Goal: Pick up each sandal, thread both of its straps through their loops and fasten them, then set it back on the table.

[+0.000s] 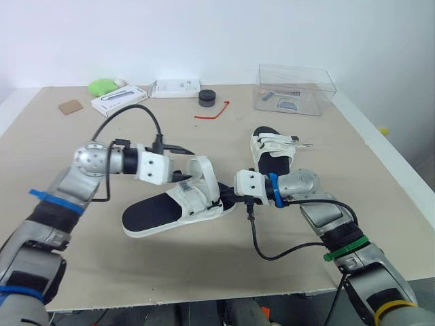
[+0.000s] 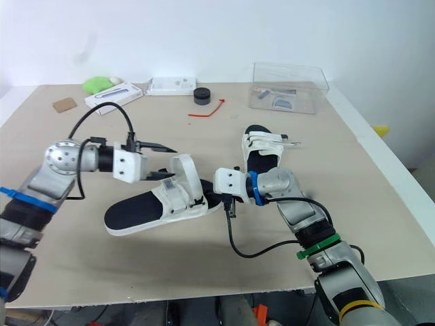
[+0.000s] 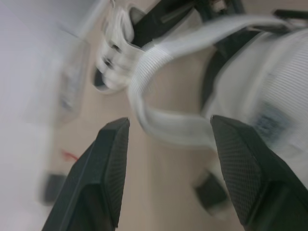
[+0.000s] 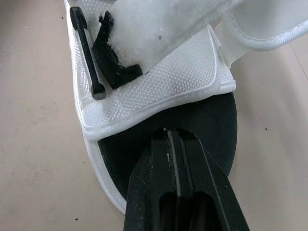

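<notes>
Near sandal (image 1: 170, 210) lengthwise left-to-right; left claw (image 1: 183, 163) wide by its raised strap (image 1: 204, 170); right claw (image 1: 228, 197) closed over footbed (image 4: 219, 127)

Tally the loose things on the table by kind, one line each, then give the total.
Sandals: 2
White boxes: 2
Clear box: 1
Black round cap: 1
Red cord: 1
Green lump: 1
Brown square: 1
Total: 9
A small pale bit beside the green lump is too small to tell, so not counted.
</notes>
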Controlling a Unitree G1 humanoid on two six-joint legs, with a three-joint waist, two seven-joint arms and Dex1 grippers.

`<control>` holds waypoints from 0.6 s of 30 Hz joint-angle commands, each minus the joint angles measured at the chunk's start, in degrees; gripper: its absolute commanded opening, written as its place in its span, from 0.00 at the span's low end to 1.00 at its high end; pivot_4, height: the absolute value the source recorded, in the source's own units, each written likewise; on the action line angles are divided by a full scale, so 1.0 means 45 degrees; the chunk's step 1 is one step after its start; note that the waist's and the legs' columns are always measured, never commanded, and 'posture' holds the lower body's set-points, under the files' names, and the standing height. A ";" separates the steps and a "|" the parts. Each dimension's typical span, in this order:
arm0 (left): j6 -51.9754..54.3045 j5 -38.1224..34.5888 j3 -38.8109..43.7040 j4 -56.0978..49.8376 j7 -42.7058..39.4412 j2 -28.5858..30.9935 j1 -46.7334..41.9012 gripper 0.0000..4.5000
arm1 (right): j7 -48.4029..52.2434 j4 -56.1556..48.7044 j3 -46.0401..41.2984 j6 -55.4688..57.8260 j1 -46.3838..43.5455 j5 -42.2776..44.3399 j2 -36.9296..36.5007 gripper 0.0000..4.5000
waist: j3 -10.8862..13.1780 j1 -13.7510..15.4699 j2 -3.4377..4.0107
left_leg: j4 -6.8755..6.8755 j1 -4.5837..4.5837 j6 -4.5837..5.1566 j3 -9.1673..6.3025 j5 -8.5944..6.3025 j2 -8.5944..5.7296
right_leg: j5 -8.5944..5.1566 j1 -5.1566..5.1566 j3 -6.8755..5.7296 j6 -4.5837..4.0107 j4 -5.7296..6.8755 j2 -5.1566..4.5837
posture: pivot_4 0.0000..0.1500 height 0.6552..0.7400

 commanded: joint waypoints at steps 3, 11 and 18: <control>1.0307 -0.7042 0.2596 -0.3360 0.0376 0.1074 0.0226 0.61 | 0.0425 0.0651 0.0661 0.0340 0.0491 -0.0746 -0.0257 0.00 | 0.0001 0.0033 -0.0038 | 0.0009 -0.0008 0.0000 -0.0041 0.0000 -0.0001 | -0.0008 0.0008 -0.0031 -0.0003 0.0000 -0.0004 | 1.00 1.00; 1.5988 -1.4156 0.4835 -0.7497 0.4438 0.1019 0.3909 0.61 | 0.0452 0.0622 0.0653 0.0409 0.0545 -0.0718 -0.0212 0.00 | -0.0026 0.0003 0.0015 | 0.0009 0.0013 -0.0005 -0.0106 -0.0022 0.0002 | -0.0063 0.0033 -0.0041 -0.0013 0.0015 -0.0051 | 1.00 1.00; 1.5325 -1.2976 0.4642 -0.8700 0.8026 -0.1180 0.5263 0.61 | 0.0515 0.0566 0.0623 0.0514 0.0532 -0.0734 -0.0185 0.00 | -0.0027 0.0092 -0.0001 | 0.0006 0.0061 -0.0053 -0.0139 -0.0001 -0.0006 | -0.0052 0.0077 -0.0075 -0.0062 0.0029 -0.0061 | 1.00 1.00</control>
